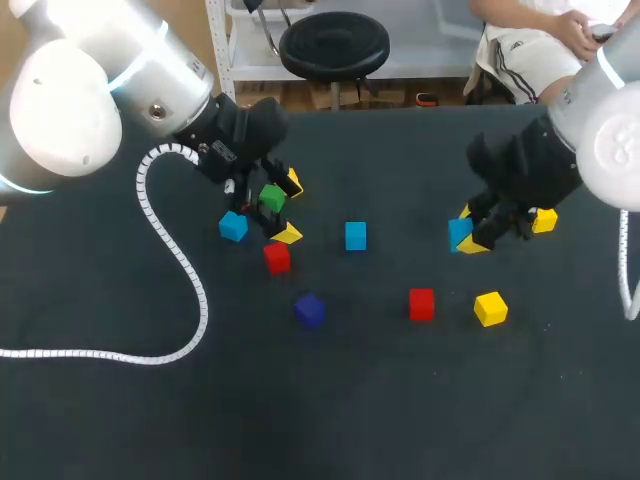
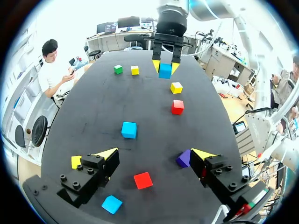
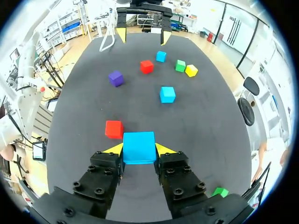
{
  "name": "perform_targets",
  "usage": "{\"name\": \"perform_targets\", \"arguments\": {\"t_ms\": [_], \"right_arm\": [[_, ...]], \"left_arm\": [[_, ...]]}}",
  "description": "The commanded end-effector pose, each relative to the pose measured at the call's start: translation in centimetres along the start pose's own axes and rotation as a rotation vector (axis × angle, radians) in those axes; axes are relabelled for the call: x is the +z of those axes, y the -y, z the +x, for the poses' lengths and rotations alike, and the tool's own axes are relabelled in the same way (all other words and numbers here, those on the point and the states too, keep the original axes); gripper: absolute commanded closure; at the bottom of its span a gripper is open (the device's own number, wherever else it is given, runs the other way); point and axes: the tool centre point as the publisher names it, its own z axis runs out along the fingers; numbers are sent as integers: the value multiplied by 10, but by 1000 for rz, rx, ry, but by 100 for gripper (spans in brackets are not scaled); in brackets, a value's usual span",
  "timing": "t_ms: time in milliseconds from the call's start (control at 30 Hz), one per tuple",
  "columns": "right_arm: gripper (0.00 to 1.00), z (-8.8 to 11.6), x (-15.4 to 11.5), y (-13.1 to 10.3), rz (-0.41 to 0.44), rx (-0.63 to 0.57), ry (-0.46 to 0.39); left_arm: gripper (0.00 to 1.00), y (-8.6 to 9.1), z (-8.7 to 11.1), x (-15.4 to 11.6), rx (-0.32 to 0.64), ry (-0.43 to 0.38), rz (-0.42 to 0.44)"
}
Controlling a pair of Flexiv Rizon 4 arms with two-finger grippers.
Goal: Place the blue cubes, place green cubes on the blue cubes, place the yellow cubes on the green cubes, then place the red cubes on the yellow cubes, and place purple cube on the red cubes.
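Observation:
My right gripper (image 3: 138,150) is shut on a blue cube (image 3: 138,147), held well above the table at the right (image 1: 460,232); it also shows far ahead in the left wrist view (image 2: 165,70). My left gripper (image 2: 155,154) hangs open over the left cluster (image 1: 283,215). Under and ahead of it lie a red cube (image 2: 143,180), a blue cube (image 2: 112,204) and a purple cube (image 2: 184,158). A green cube (image 1: 271,197) and a yellow cube (image 1: 292,182) sit by its far finger. Another blue cube (image 1: 355,236) lies mid-table.
A red cube (image 1: 421,303) and a yellow cube (image 1: 490,308) lie at the front right. Behind my right gripper sit a yellow cube (image 1: 544,220) and a green cube (image 3: 219,192). The left arm's white cable (image 1: 180,270) loops across the front left.

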Motion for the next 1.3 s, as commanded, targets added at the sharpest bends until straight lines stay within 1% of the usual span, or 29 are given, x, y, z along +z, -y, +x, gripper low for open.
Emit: {"name": "perform_targets", "arguments": {"t_ms": [33,233,433,1300], "right_arm": [[100,-5,6,1,-23,-16,5],[100,-17,10,5,-27,-17,31],[100,-20,6,11,8,51,81],[100,-20,6,11,8,51,81]], "left_arm": [[0,-1,0,0,2,1,3],[0,-1,0,0,2,1,3],[0,-1,0,0,2,1,3],[0,-1,0,0,2,1,3]]}}
